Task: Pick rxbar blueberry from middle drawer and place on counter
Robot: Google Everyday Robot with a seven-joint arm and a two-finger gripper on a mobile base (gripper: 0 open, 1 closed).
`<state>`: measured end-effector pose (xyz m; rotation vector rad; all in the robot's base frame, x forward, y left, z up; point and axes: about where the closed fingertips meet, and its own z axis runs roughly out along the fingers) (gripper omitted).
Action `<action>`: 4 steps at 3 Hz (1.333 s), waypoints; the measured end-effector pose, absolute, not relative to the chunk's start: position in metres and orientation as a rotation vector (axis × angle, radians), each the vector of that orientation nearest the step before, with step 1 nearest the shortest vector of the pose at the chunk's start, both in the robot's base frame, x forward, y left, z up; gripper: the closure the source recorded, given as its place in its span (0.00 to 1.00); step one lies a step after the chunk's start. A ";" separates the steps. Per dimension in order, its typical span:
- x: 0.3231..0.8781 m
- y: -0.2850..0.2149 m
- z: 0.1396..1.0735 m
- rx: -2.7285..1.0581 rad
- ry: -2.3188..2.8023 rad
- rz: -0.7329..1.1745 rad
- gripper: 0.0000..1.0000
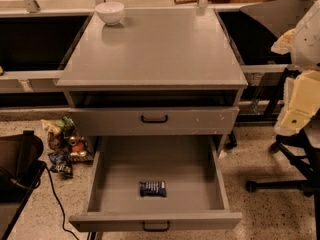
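Camera view looked down on a grey drawer cabinet standing on a speckled floor (pixel 265 214). The middle drawer (pixel 150 161) was pulled fully out toward the camera, its black handle at the centre of the front wall. The rxbar blueberry (pixel 152 188) lay flat on the drawer floor, near the middle and a little toward the front, lengthwise left to right, touching neither side wall. Above it sat a closed drawer front (pixel 200 121) with white scuffs and its own black handle. The counter (pixel 155 54) carried a white bowl (pixel 110 12) at its far left corner, upright. Behind the counter ran a pale beige ledge (pixel 150 1) with metal posts.

The gripper (pixel 298 104) hung at the right edge, off to the side of the cabinet, level with the counter's front edge and well apart from the bar; whether it was spread or pressed together could not be told, and it touched nothing visible. Below it stood the black legs of a wheeled chair base (pixel 280 179). On the floor left of the cabinet lay a heap of multicoloured snack bags (pixel 65 144), with a black cable (pixel 56 196) trailing nearby.
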<state>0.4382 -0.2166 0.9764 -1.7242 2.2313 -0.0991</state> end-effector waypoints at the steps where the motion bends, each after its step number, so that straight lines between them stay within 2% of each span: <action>1: 0.438 -0.217 0.976 -1.724 2.231 -0.099 0.00; 2: 0.441 -0.204 0.959 -1.733 2.177 -0.049 0.00; 4: 0.443 -0.128 0.855 -1.794 1.980 0.204 0.00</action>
